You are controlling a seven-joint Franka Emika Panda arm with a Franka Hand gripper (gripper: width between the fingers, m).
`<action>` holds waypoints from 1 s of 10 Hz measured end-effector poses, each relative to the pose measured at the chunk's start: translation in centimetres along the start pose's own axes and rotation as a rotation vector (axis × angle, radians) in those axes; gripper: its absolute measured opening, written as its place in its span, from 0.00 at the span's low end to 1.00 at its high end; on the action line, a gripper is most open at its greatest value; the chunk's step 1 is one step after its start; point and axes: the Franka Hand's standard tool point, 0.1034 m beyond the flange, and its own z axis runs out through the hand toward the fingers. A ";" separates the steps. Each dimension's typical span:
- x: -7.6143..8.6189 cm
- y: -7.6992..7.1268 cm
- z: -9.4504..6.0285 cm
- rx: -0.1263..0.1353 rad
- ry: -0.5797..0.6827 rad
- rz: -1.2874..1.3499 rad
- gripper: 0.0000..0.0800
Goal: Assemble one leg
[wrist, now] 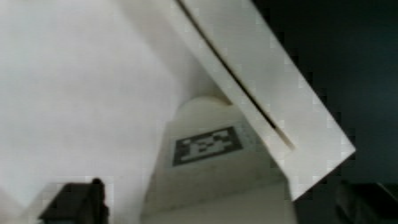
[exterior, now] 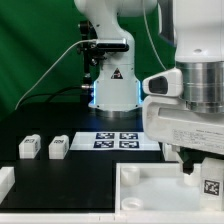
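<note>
Leg (wrist: 217,160) in question, a white block with a black-and-white marker on its face, stands directly ahead of the gripper (exterior: 195,168) in the wrist view, its rounded end against a slanted edge of the large white tray-like part (wrist: 80,90). In the exterior view the same leg (exterior: 211,187) shows just beside the gripper, low at the exterior view's right, over the tray-like part (exterior: 150,185). Two dark fingers show at the edges of the wrist view, one on each side of the leg; the jaws are spread, and contact with the leg cannot be made out.

Farther from the gripper, toward the arm's base, the marker board (exterior: 122,139) lies flat on the black table (exterior: 60,175). Well apart from the gripper, at the exterior view's left, two more legs (exterior: 29,147) (exterior: 58,147) stand side by side on the table.
</note>
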 end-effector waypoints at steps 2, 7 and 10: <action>-0.1 -0.1 0.0 0.003 -0.003 0.182 0.48; 0.1 -0.3 -0.1 0.015 -0.017 0.755 0.36; 0.1 -0.4 -0.1 0.041 -0.066 1.208 0.36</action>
